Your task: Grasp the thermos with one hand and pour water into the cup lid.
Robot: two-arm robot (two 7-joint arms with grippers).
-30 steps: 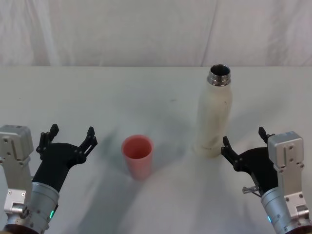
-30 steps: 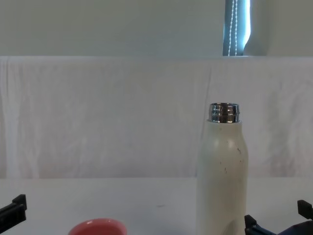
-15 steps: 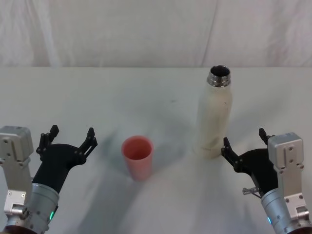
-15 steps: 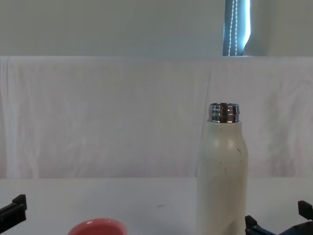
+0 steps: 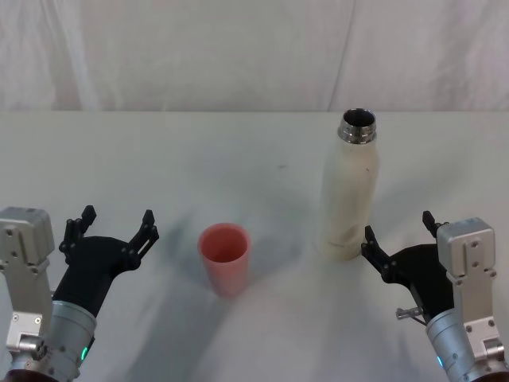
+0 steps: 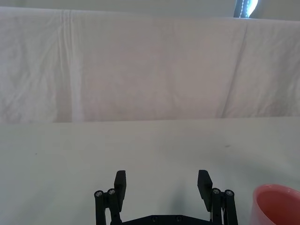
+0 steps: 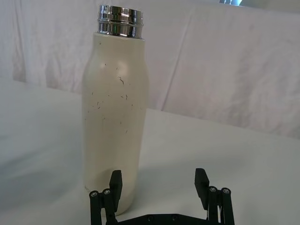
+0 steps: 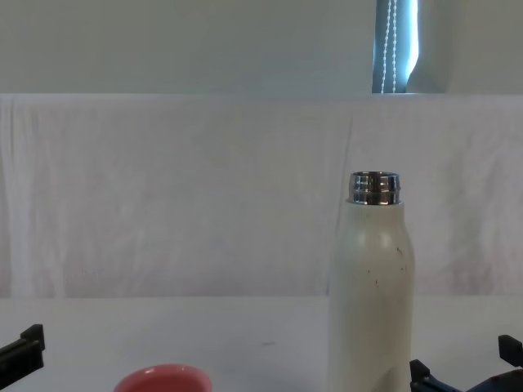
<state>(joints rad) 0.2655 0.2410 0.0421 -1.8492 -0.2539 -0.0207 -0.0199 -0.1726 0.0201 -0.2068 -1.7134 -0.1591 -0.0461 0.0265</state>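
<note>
Thermos (image 5: pixel 350 191) upright, just ahead-left of your right gripper (image 5: pixel 400 231), jaws spread wide, empty. Left gripper (image 5: pixel 111 225) likewise, left of cup lid (image 5: pixel 225 256).

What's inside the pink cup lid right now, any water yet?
The cup lid stands upright and open; its visible inner wall looks plain pink, with no water apparent. Its bottom is hidden behind the near rim. The thermos stands upright, unpoured.

Each arm has a silver-grey round wrist with a pale grey box on its outer side and a small green light low down. The left end effector (image 5: pixel 111 225) and the right end effector (image 5: pixel 399 229) are black, with thin linked fingers and small silver screws. A small metal part, perhaps a screw, sticks out beside the right wrist.
</note>
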